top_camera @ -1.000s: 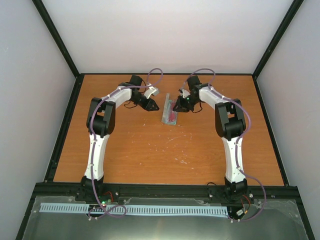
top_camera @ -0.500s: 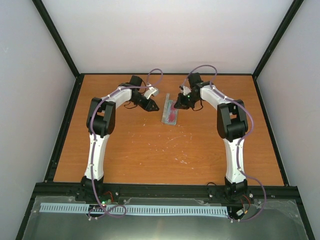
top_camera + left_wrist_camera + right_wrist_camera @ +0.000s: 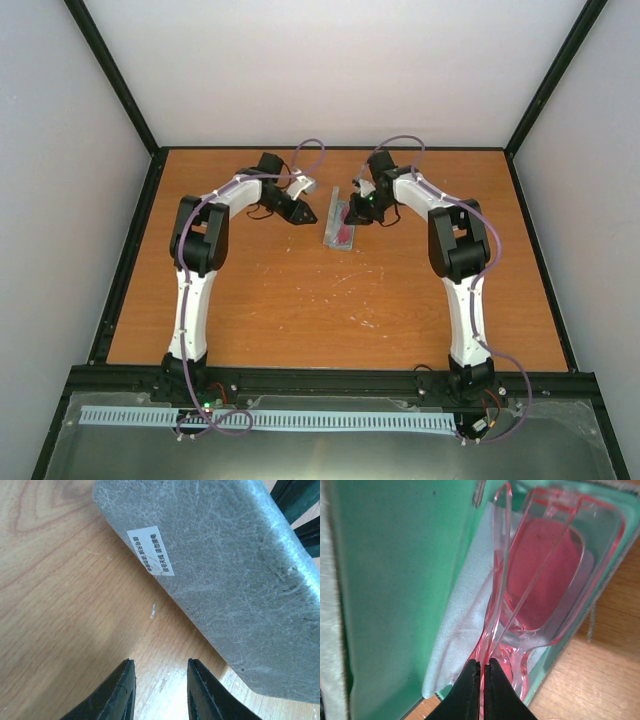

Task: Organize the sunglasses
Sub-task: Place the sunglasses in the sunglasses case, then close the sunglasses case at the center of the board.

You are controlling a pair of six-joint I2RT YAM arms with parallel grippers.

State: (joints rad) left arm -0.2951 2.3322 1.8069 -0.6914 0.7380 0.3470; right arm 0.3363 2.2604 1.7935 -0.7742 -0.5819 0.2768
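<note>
The sunglasses (image 3: 545, 570), with a translucent red-pink frame, lie folded in the open grey case (image 3: 338, 226) at the back middle of the table. The case has a green lining (image 3: 400, 580). My right gripper (image 3: 482, 662) is shut on a thin temple arm of the sunglasses, about midway along the case in the top view (image 3: 360, 210). A pale blue cloth (image 3: 457, 645) lies under the sunglasses. My left gripper (image 3: 161, 662) is open and empty just above the table, next to the case's grey outer side (image 3: 225, 575), left of the case in the top view (image 3: 302, 213).
A white sticker (image 3: 150, 550) with print sits on the case's outer side. The wooden table (image 3: 300, 300) has black rails along its edges and white walls around it. Pale scuff marks lie in the middle of the table.
My right gripper has shifted slightly about midway along the case. The left arm has barely moved.
</note>
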